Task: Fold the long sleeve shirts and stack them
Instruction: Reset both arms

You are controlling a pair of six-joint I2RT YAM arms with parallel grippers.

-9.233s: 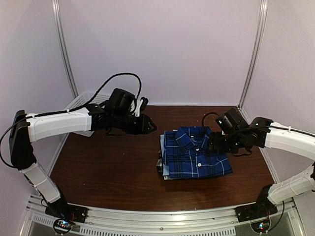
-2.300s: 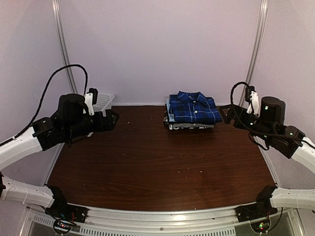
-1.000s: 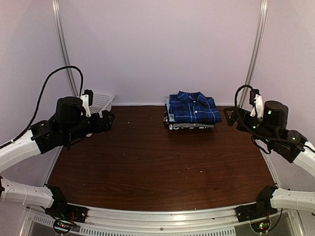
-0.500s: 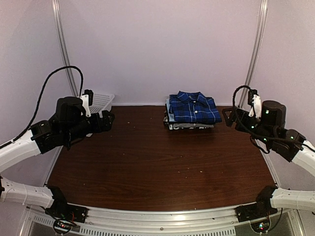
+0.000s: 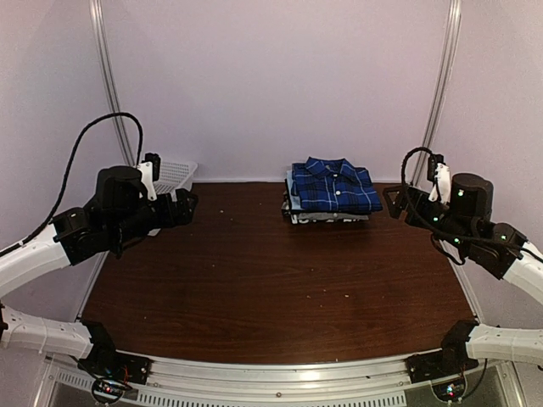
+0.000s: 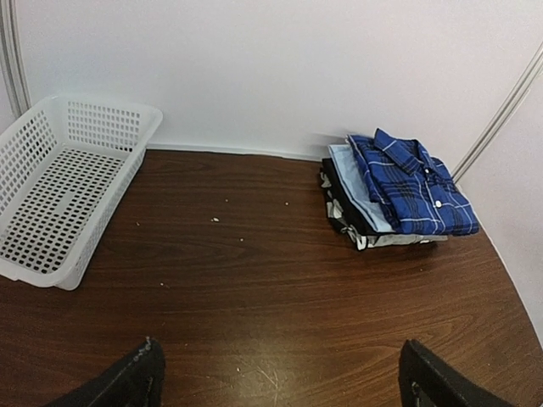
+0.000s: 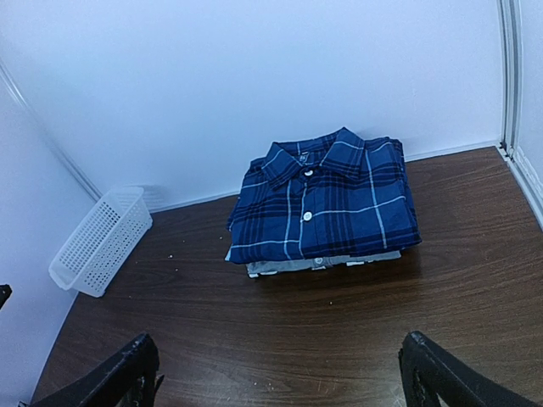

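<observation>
The long sleeve shirts lie folded in one stack (image 5: 333, 197) at the back of the table. A dark blue plaid shirt (image 5: 336, 186) (image 6: 412, 182) (image 7: 327, 202) is on top, collar toward the wall. Under it show a light blue shirt (image 6: 360, 182), dark layers and a grey one (image 7: 322, 262). My left gripper (image 5: 188, 203) (image 6: 280, 380) hovers open at the left side, far from the stack, with nothing between its fingers. My right gripper (image 5: 392, 200) (image 7: 276, 375) hovers open just right of the stack, also holding nothing.
A white plastic lattice basket (image 5: 176, 174) (image 6: 110, 108) (image 7: 100, 239) stands in the back left corner, nothing inside it. Small crumbs dot the dark wood table (image 5: 271, 280). White walls and metal corner rails close off the back and sides.
Since the earliest frame the stack has gone from mid-table to the back, and both arms have drawn back to the sides. Over the last second the right gripper edged slightly left.
</observation>
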